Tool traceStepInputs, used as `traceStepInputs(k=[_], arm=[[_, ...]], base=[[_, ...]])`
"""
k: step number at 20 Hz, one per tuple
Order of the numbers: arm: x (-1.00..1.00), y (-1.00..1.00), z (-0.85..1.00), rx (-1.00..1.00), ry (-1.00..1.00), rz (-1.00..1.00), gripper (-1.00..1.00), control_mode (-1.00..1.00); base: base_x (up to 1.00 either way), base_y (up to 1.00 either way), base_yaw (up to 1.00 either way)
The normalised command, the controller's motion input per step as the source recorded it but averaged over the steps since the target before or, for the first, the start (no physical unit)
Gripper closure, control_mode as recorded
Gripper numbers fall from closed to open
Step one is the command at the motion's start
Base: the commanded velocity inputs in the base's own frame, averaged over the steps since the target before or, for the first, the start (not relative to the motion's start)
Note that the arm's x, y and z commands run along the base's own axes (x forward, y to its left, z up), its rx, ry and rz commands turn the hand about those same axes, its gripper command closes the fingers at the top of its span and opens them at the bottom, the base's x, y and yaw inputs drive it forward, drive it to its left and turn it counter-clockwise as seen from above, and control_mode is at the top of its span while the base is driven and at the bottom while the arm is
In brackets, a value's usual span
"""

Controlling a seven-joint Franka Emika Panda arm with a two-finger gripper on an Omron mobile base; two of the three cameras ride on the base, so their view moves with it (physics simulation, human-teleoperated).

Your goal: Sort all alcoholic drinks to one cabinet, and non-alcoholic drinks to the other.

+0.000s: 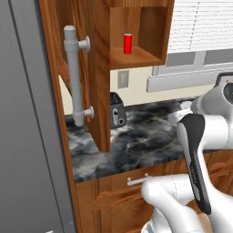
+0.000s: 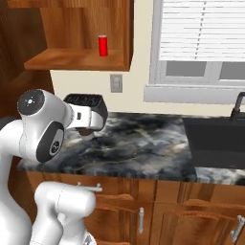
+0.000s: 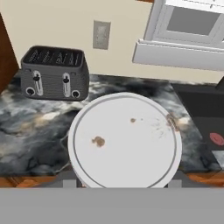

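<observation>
A dark brown cup with a pale round lid (image 3: 124, 140) sits right between my fingertips in the hand view, its lid seen from above. My gripper (image 3: 124, 183) is shut on it, holding it over the marble counter (image 3: 35, 131). From the right base view, the cup's brown body (image 2: 86, 132) peeks out under the white hand (image 2: 89, 125). The small red can (image 1: 128, 43) (image 2: 103, 46) stands upright on the shelf of the open reddish-brown wall cabinet (image 1: 136, 57) (image 2: 72, 60). The bottles are out of view.
The cabinet door (image 1: 98, 77) hangs open with its grey bar handle (image 1: 73, 75) over the counter's left end. A dark toaster (image 3: 54, 72) (image 1: 117, 113) stands by the wall under the cabinet. The dark sink (image 2: 215, 139) and window (image 2: 201, 33) lie to the right.
</observation>
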Motion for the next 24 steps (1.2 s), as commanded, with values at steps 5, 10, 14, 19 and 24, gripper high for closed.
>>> traceStepInputs(k=[5, 10, 14, 19, 24], arm=[[0.0, 0.0, 0.0, 0.0, 0.0, 0.0, 1.0, 1.0], [0.0, 0.0, 0.0, 0.0, 0.0, 0.0, 1.0, 1.0], [0.0, 0.0, 0.0, 0.0, 0.0, 0.0, 1.0, 1.0], [0.0, 0.0, 0.0, 0.0, 0.0, 0.0, 1.0, 1.0], [0.0, 0.0, 0.0, 0.0, 0.0, 0.0, 1.0, 1.0]], base=[[0.31, 0.28, 0.0], [0.31, 0.28, 0.0], [0.31, 0.28, 0.0], [0.3, 0.28, 0.0], [0.29, 0.27, 0.0]])
